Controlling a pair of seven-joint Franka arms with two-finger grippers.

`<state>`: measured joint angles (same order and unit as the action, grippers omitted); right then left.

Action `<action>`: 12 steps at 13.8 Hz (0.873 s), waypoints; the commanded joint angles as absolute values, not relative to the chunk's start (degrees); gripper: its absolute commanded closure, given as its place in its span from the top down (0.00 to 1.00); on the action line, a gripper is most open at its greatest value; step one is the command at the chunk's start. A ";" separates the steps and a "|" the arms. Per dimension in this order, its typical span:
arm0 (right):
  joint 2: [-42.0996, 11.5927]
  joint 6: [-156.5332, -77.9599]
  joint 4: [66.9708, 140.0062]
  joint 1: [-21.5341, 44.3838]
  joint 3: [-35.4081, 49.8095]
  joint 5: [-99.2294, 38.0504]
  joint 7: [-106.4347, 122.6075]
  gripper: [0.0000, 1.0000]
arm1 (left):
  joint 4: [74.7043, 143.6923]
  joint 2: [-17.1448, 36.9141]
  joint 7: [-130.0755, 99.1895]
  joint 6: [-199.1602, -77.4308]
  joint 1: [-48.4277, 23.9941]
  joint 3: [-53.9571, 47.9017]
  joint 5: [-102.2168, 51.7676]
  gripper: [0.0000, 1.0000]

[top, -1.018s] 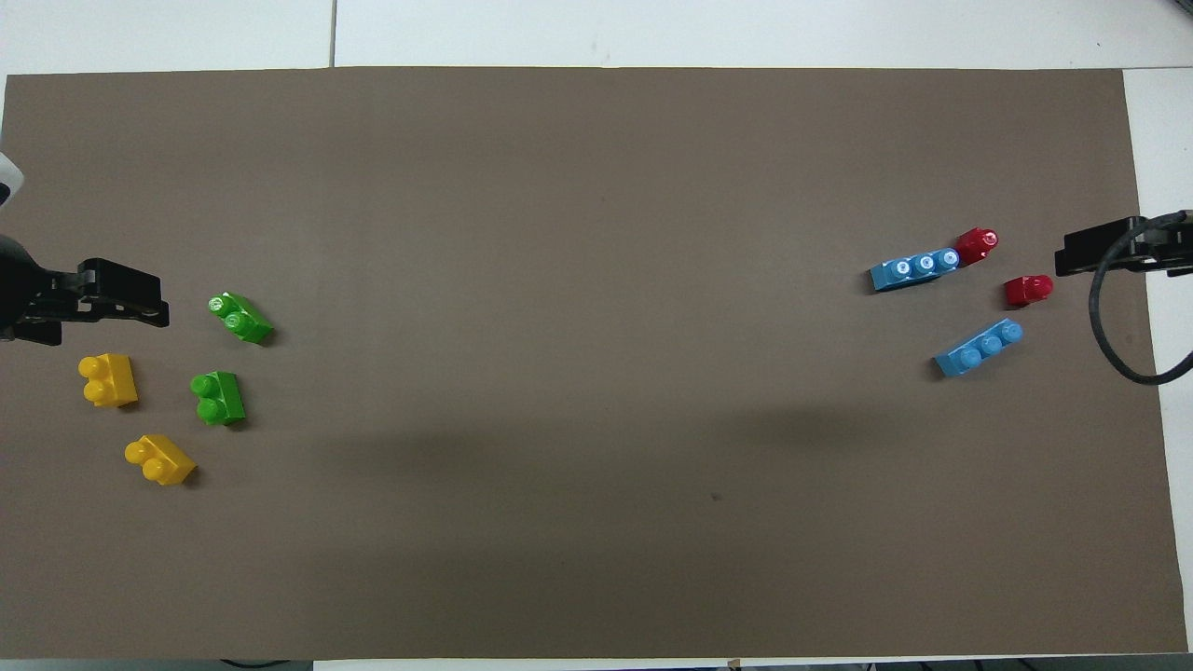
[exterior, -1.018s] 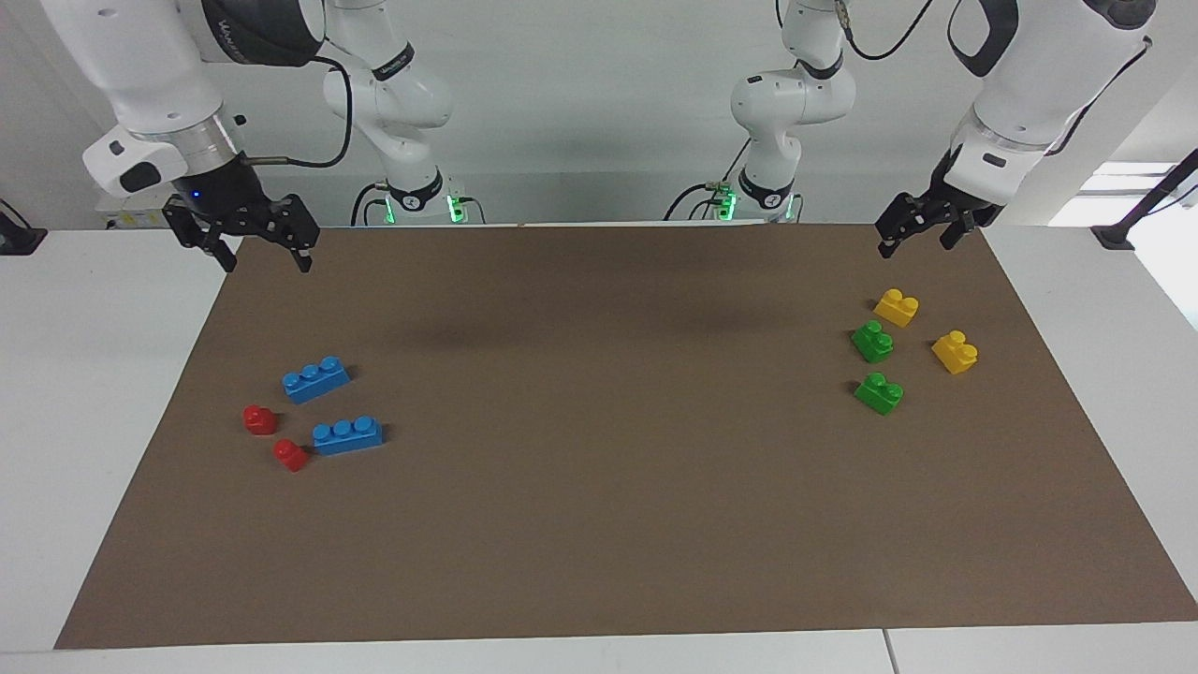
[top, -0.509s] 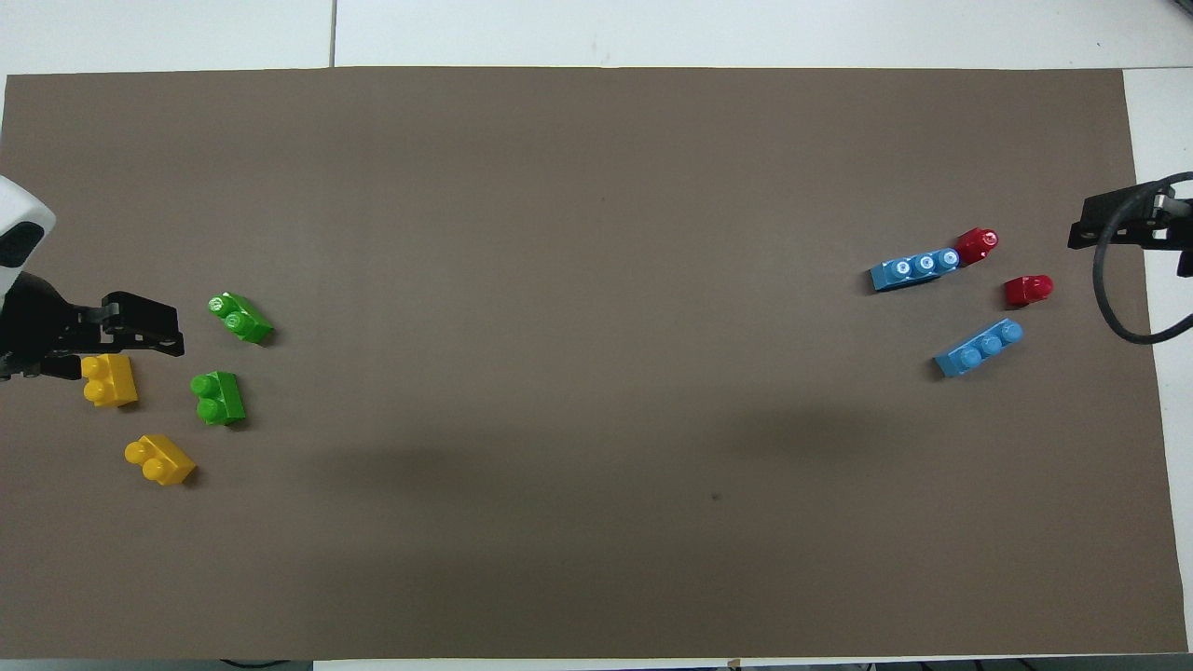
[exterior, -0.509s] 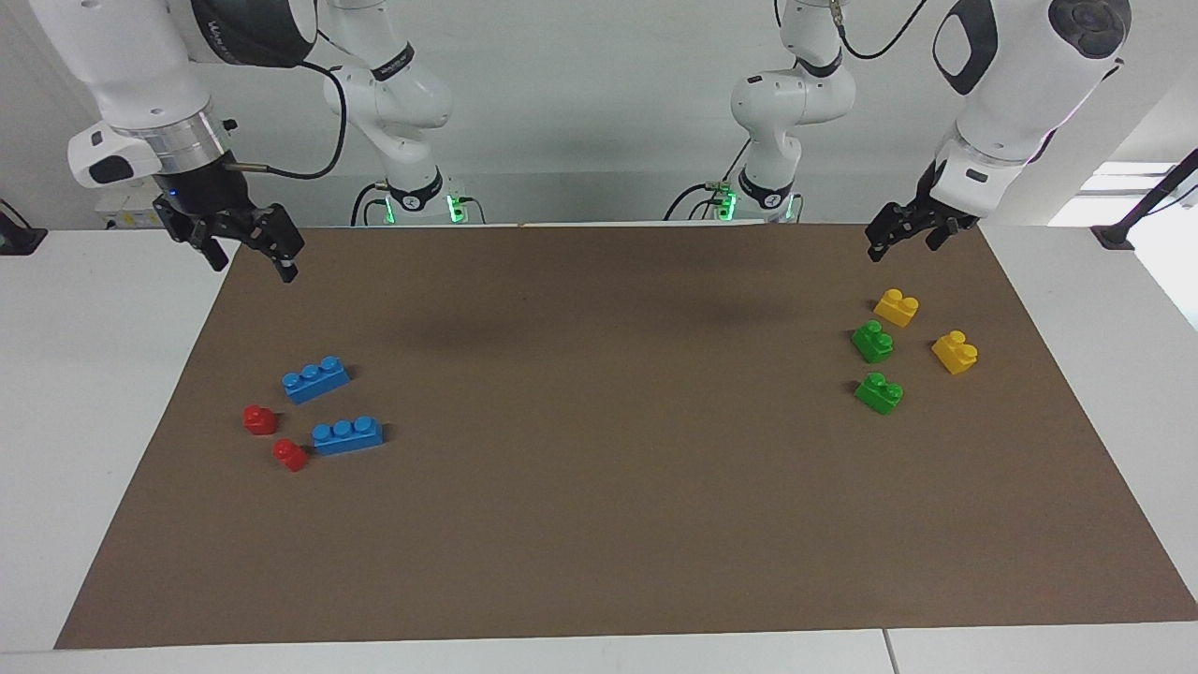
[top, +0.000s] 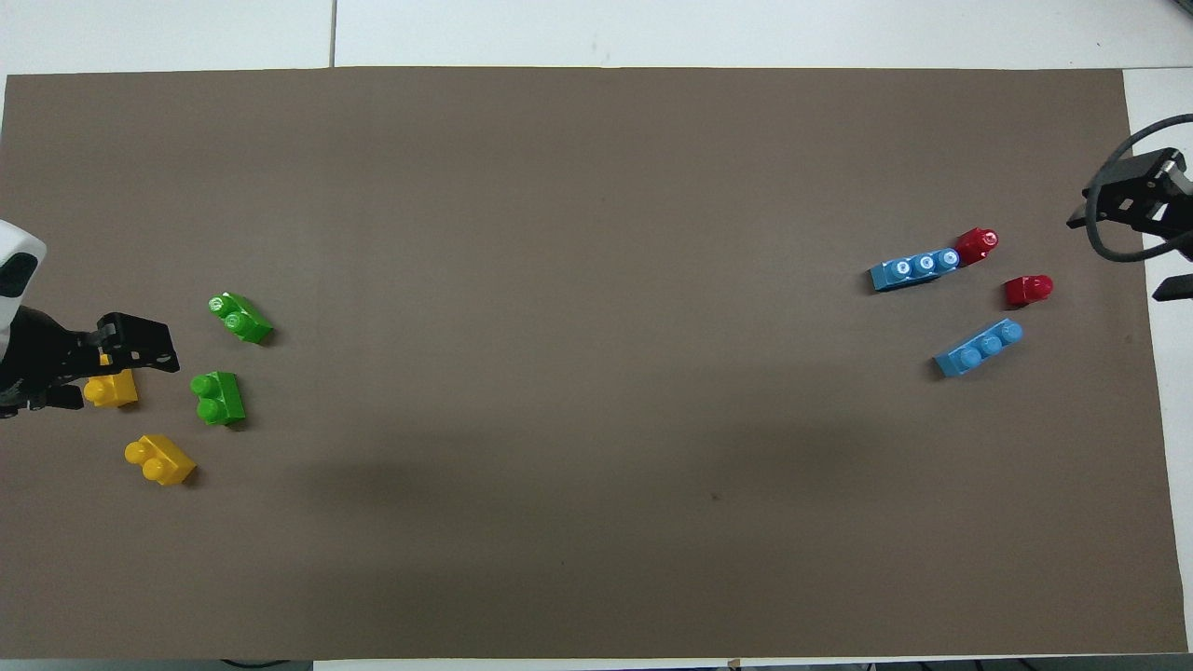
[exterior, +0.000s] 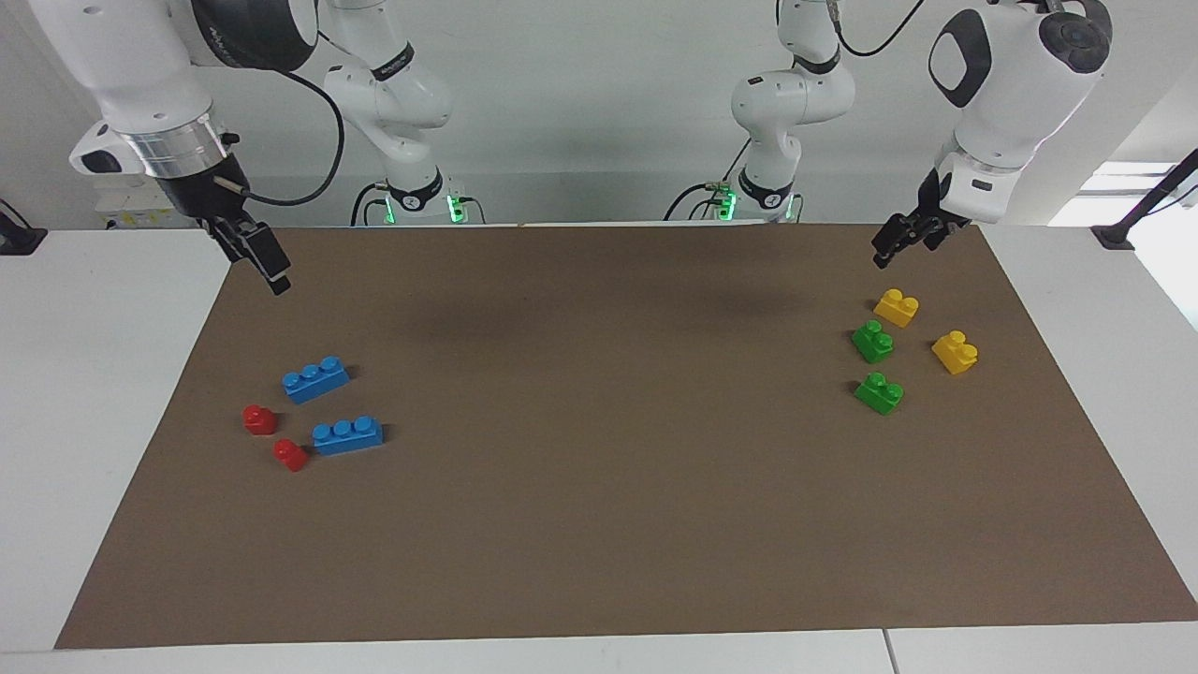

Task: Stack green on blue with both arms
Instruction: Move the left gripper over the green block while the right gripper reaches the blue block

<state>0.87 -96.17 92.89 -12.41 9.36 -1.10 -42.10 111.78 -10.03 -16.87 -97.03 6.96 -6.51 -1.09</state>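
Table covered by a brown mat (exterior: 599, 524), seen from across and from above. In the facing view, two green bricks sit at right of centre: one green brick (exterior: 872, 342) (top: 217, 398) higher in the frame, the other green brick (exterior: 879, 393) (top: 240, 318) just below it, apart. Two yellow bricks (exterior: 896, 307) (exterior: 955, 352) lie beside them. At lower left of that view are two blue bricks (exterior: 315, 379) (exterior: 347, 435), with two small red bricks (exterior: 259, 419) (exterior: 291, 455) close by; one red brick looks to touch the lower blue one.

The left gripper (exterior: 900, 242) (top: 112, 359) hangs in the air at upper right, over the mat near the yellow brick, jaws spread wide, holding nothing. The right gripper (exterior: 257, 257) (top: 1132, 200) hangs at upper left over the mat's edge, also wide apart and empty.
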 commanded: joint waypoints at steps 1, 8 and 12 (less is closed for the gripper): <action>-0.26 -96.68 93.60 -14.32 9.67 -7.09 -50.43 0.98 | 117.24 -12.57 -18.46 -101.15 7.82 -6.77 -1.76 1.00; -9.39 -102.38 92.03 -17.05 9.67 -13.87 -58.96 0.95 | 124.01 -13.01 -21.07 -106.87 9.49 -6.85 -1.76 1.00; -14.49 -105.99 90.97 -17.31 9.67 -14.41 -61.43 0.93 | 126.21 -11.69 -27.59 -111.88 9.23 -6.86 -1.76 1.00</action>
<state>-12.03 -105.20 92.76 -16.43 9.11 -12.98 -59.52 123.59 -10.70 -25.06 -108.97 8.76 -6.49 -1.09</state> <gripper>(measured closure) 0.101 0.000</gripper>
